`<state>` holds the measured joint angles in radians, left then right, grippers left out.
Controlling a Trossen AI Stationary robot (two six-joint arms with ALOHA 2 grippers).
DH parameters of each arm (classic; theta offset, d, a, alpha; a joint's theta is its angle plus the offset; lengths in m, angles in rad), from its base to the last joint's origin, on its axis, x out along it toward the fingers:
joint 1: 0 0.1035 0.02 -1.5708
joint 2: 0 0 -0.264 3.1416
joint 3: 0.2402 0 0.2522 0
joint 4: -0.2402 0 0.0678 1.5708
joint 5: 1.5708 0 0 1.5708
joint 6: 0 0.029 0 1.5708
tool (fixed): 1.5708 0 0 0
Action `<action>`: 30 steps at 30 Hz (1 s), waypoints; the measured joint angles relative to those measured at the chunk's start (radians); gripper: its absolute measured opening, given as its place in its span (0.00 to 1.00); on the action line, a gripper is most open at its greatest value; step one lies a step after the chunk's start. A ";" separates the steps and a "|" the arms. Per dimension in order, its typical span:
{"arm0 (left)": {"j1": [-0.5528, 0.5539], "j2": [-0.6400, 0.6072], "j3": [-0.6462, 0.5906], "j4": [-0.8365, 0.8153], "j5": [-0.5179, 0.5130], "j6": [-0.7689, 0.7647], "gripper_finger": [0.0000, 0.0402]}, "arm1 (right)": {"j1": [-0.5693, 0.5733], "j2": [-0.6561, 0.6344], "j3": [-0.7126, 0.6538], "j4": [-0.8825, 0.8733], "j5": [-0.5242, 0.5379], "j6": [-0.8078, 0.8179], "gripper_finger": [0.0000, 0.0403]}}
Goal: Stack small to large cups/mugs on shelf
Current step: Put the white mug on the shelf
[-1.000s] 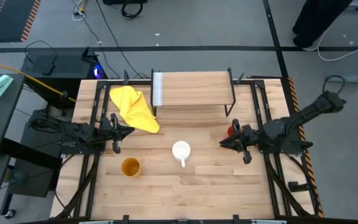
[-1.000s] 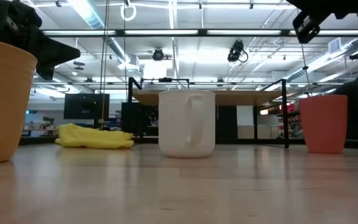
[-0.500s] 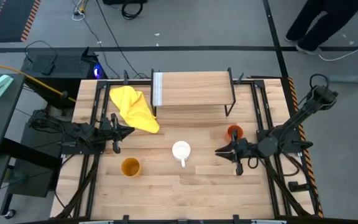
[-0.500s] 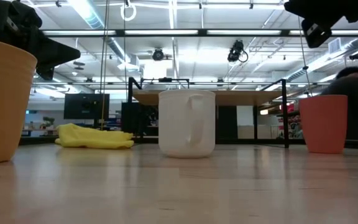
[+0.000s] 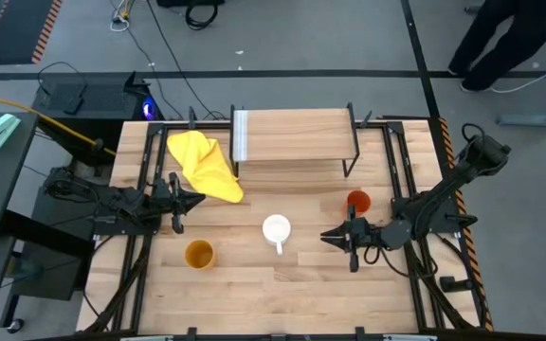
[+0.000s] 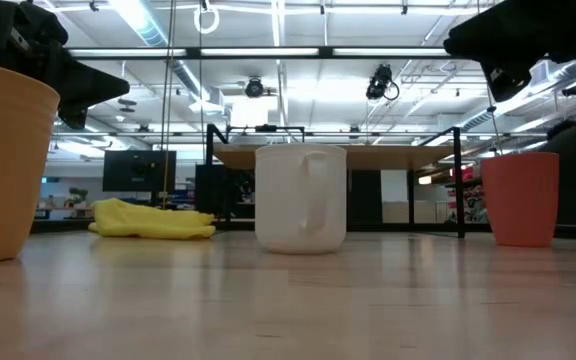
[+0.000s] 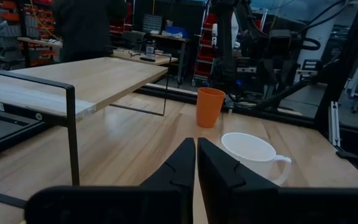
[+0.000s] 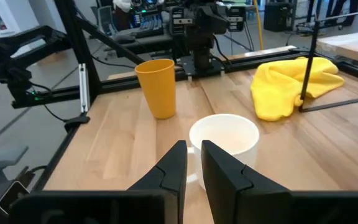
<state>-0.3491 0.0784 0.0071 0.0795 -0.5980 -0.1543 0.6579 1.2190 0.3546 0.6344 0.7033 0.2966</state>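
Observation:
The white mug (image 5: pixel 276 228) stands on its base mid-table, its handle (image 5: pixel 280 248) toward the near edge. The orange-red cup (image 5: pixel 357 201) stands upright to its right. The yellow-orange cup (image 5: pixel 199 254) stands near-left. The shelf (image 5: pixel 297 135) stands on its black legs at the far side, with nothing on its board. My right gripper (image 5: pixel 324 237) hovers open just right of the mug and points at it (image 8: pixel 224 137). My left gripper (image 5: pixel 200 199) waits shut at the table's left, beside the yellow cloth (image 5: pixel 205 166).
The yellow cloth lies in a heap by the shelf's left legs. Black rails run along the left and right table sides (image 5: pixel 401 180). Bare wood lies between the mug and the near edge (image 5: pixel 282 294). A person's legs (image 5: pixel 500 38) show beyond the far right corner.
My right gripper has moved toward the table's near edge and to the left, away from the orange-red cup and toward the white mug. The orange-red cup, partly covered before, now shows whole. The cups and the mug have stayed in place.

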 joint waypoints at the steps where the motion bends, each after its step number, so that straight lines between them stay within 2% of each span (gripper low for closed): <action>1: 0.000 0.000 0.000 0.000 0.000 0.000 0.06 | 0.000 0.015 0.000 0.015 0.000 0.000 0.14; 13: 0.000 0.000 0.000 -0.002 0.000 0.005 0.07 | -0.001 0.160 0.000 0.153 0.000 0.019 0.14; 21: 0.000 0.000 0.000 -0.002 0.000 0.009 0.06 | -0.001 0.169 0.000 0.162 0.000 0.042 0.14; 30: 0.000 0.000 0.000 -0.003 0.000 0.009 0.08 | -0.001 0.169 0.000 0.162 0.047 0.067 0.14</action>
<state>-0.3490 0.0784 0.0071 0.0761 -0.5980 -0.1455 0.6571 1.3884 0.3546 0.7959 0.7500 0.3632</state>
